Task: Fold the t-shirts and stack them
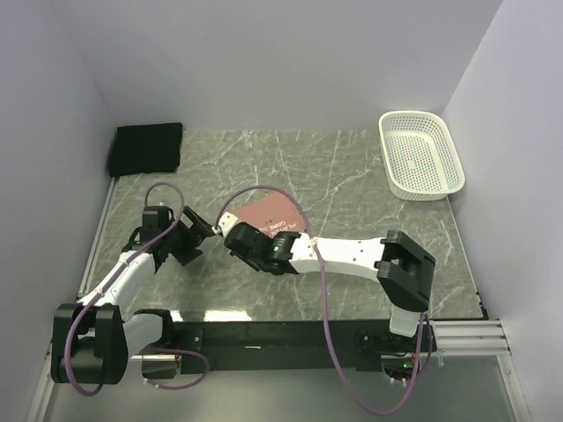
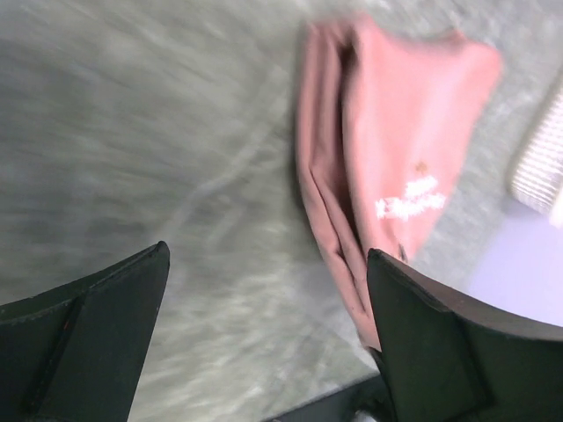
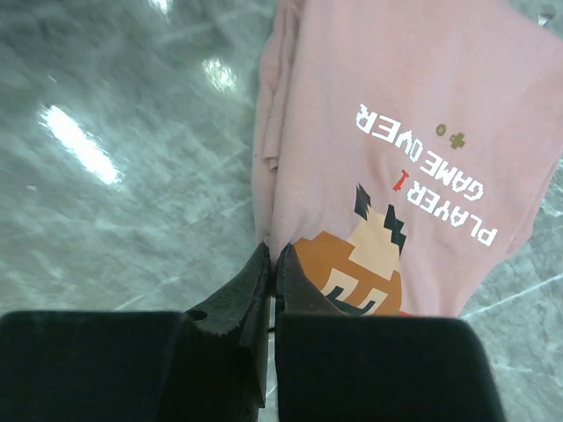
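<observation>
The right arm stretches low and leftward to the pink t-shirt [image 1: 274, 211], the right gripper [image 3: 271, 264] pinched tight on that t-shirt's edge, while the bent left arm holds the left gripper [image 2: 268, 255] with jaws spread wide just left of it.

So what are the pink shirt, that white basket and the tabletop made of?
Pink t-shirt: soft matte knit, likely cotton; it creases and folds in layers. White basket: looks like moulded plastic, with a regular mesh of holes. Tabletop: grey-green veined marble look, glossy with glare; stone or laminate, cannot tell.
</observation>
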{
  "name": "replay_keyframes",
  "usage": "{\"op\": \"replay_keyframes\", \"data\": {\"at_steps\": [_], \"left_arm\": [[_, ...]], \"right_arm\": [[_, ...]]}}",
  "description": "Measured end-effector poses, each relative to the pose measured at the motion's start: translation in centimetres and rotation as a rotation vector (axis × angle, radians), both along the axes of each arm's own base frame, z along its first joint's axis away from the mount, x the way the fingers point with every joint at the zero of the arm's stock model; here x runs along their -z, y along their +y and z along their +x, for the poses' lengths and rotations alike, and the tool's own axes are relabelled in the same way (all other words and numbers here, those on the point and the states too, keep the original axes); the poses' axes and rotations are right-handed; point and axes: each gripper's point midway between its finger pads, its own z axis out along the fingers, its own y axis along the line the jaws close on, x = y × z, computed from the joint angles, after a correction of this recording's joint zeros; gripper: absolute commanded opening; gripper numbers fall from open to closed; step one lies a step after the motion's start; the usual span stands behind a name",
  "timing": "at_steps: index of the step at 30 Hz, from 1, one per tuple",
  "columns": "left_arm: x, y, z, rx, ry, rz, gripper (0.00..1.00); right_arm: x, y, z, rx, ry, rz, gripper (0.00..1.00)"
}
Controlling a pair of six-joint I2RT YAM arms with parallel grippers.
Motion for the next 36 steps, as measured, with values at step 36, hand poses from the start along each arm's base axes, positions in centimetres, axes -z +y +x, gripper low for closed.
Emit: {"op": "replay_keyframes", "data": {"at_steps": [36], "left_arm": [[2.5,-10.3,-1.1,-0.069,0.039,-0.279,0.73]], "right_arm": [[1.0,0.8,-1.4,-0.001,0.138,0.140,0.00]]}}
